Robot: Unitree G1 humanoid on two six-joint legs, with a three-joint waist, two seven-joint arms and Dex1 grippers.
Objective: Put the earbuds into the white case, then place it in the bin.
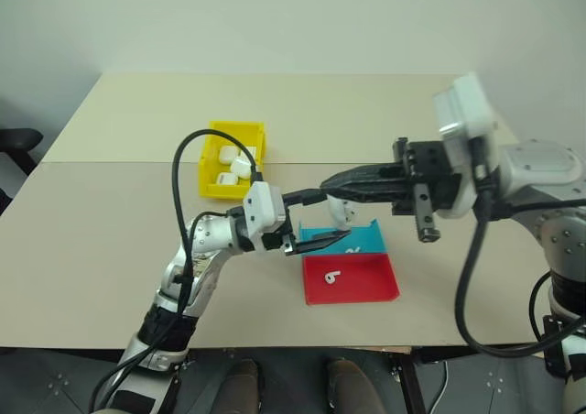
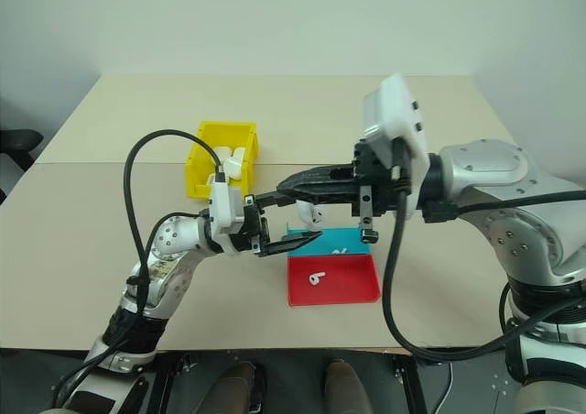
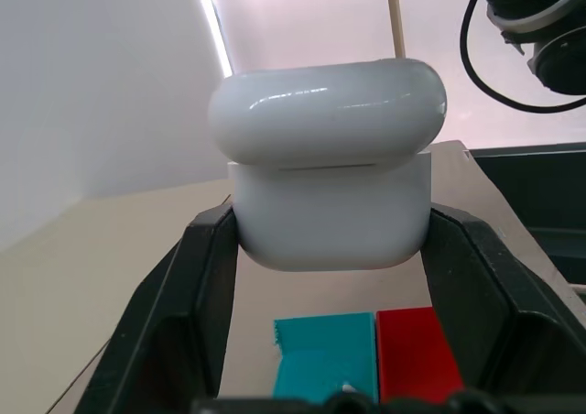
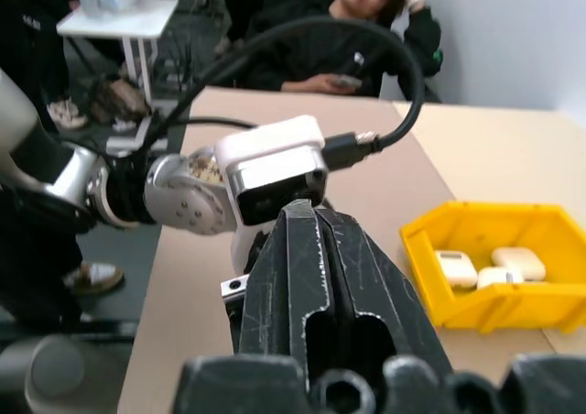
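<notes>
Your left hand pinches the white case by its base, lid clear, so your pressed-together right hand can work above it.

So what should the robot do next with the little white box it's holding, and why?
Probably shut its lid, then carry it over to the yellow bin and drop it in. The left hand grips the white case, whose lid is still open, and the right hand is shut, seemingly empty. Other white cases already lie in that bin. One earbud still sits in the red tray.
</notes>
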